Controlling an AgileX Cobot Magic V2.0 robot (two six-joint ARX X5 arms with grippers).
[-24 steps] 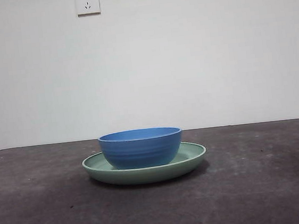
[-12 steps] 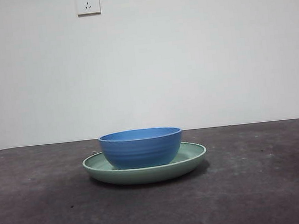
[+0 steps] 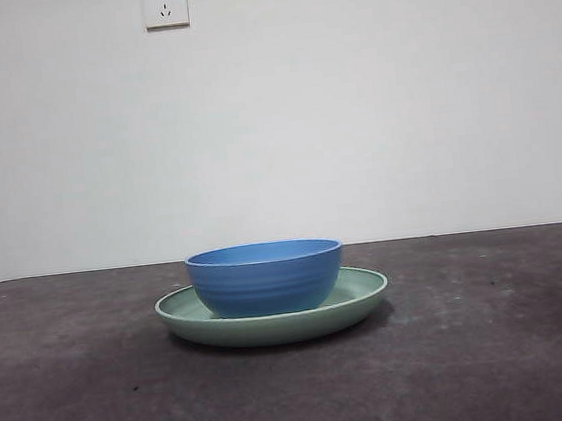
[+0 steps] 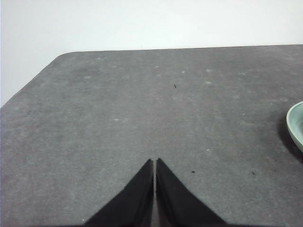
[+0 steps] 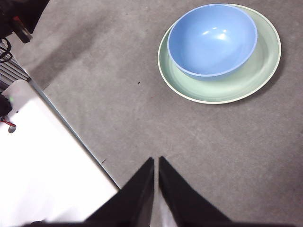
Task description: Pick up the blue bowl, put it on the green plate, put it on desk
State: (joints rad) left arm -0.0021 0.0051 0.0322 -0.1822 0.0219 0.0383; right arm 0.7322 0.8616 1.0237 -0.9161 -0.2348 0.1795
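The blue bowl (image 3: 266, 277) stands upright inside the green plate (image 3: 363, 297), which rests on the dark desk (image 3: 497, 349) at the middle of the front view. The right wrist view shows the bowl (image 5: 212, 39) empty on the plate (image 5: 255, 71). My right gripper (image 5: 155, 161) is shut and empty, held above the desk well apart from the plate. My left gripper (image 4: 155, 163) is shut and empty over bare desk; only the plate's rim (image 4: 295, 125) shows at that view's edge. Neither arm shows in the front view.
A white wall with a socket (image 3: 165, 3) stands behind the desk. In the right wrist view a white surface (image 5: 42, 170) borders the desk's edge, with dark equipment (image 5: 19, 19) at the corner. The left wrist view shows the desk's rounded corner (image 4: 66, 54).
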